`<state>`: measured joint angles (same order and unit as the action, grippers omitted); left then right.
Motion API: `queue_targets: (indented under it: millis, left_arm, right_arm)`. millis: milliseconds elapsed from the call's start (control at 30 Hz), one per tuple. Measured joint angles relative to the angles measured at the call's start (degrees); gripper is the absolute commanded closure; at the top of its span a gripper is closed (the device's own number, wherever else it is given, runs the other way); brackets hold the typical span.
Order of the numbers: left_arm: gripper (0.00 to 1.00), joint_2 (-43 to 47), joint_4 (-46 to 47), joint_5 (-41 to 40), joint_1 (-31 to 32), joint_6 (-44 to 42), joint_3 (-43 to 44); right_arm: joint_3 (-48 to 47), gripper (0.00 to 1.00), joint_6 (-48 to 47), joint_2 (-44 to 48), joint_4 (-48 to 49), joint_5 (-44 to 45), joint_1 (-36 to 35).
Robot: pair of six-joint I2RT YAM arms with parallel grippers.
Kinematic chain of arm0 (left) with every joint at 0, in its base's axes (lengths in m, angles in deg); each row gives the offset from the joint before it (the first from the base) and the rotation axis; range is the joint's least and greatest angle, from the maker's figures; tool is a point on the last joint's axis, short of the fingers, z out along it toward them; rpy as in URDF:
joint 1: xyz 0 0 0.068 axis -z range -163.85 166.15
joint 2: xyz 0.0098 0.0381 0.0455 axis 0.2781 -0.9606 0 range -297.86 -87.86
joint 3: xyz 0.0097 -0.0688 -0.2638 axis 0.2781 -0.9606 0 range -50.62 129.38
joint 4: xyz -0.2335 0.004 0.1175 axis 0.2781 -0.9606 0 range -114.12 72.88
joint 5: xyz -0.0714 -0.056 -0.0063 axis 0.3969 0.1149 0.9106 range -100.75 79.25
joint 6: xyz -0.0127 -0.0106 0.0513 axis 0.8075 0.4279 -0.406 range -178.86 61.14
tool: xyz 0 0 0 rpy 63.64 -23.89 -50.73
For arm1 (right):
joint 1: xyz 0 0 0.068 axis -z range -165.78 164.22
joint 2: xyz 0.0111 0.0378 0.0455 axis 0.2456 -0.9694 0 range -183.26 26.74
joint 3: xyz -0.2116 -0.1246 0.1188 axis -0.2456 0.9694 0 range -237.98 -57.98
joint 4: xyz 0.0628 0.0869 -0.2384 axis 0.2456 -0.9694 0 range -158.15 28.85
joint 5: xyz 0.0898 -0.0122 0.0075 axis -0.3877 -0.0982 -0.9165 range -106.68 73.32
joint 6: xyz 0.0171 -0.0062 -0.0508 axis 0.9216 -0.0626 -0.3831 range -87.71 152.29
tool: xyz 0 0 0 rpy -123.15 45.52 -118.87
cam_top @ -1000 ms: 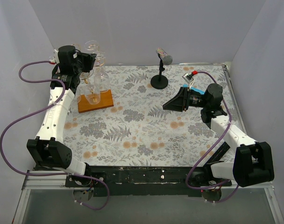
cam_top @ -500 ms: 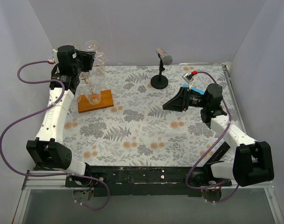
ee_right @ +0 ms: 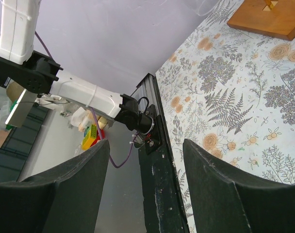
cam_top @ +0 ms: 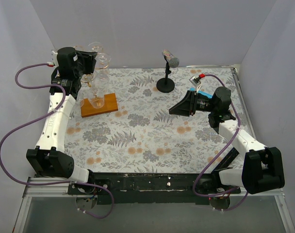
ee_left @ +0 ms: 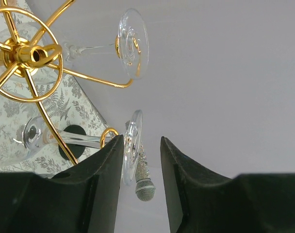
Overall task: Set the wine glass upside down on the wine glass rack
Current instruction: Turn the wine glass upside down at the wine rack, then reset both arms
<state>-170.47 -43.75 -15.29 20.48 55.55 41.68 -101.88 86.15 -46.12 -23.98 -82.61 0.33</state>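
The gold wire wine glass rack point(ee_left: 26, 53) stands on its wooden base point(cam_top: 99, 105) at the far left of the table. A clear wine glass point(ee_left: 132, 145) hangs from one curled arm by its foot, the stem passing through the gold hook. A second glass point(ee_left: 133, 43) hangs from another arm. My left gripper point(ee_left: 141, 141) is level with the rack top point(cam_top: 96, 73), open, its left finger right beside the near glass's foot, which is between the jaws. My right gripper point(cam_top: 174, 110) hovers open and empty over the right half of the table.
A black microphone stand point(cam_top: 166, 85) with a silver-headed microphone point(cam_top: 171, 59) stands at the back centre; the microphone point(ee_left: 143, 187) shows between my left fingers, far behind. The floral tablecloth point(ee_right: 244, 97) ends at a black front rail point(ee_right: 159, 160).
My left jaws have spread apart off the glass's foot, and the left gripper has drawn back a little toward the far left. The glass stays hanging on the rack. The right arm is unchanged.
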Motion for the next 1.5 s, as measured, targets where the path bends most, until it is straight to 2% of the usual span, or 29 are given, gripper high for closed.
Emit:
queue_targets:
  millis: [833, 1500]
  left_arm:
    - [0.62, 1.0, 1.7, -1.6, -1.1, 0.1, 0.0]
    - [0.51, 4.9, 1.9, -5.3, -2.0, 0.1, 1.6]
  right_arm:
    - [0.0, 0.30, -0.2, 0.0, -0.5, 0.0, 0.0]
    - [0.0, 0.30, -1.5, -0.3, -1.2, 0.0, 0.0]
